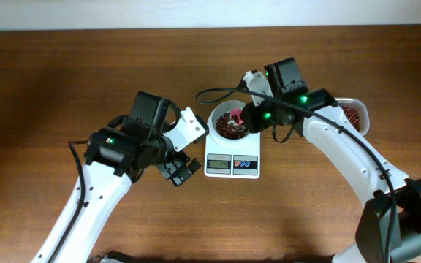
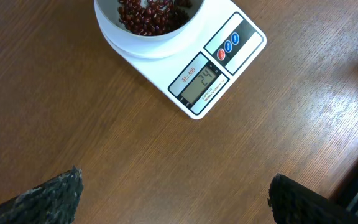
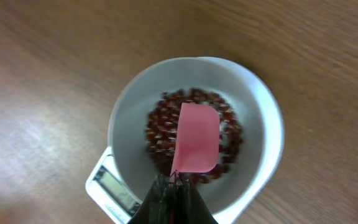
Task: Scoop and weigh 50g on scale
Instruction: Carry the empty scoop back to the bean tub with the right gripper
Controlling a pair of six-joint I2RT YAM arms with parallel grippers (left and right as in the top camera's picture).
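Step in hand, as I judge it: emptying a scoop into the bowl. The right gripper should roll the pink spoon slowly over the bowl's centre, since the display appears to read 24, short of target. Its jaws are pressed together on the spoon's handle, blade directly above the beans heaped in the white bowl on the scale. The left gripper hangs spread wide and empty, just left of the scale. A clear tub of beans stands right of the scale.

Overhead top-down; both wrist cams share scale.
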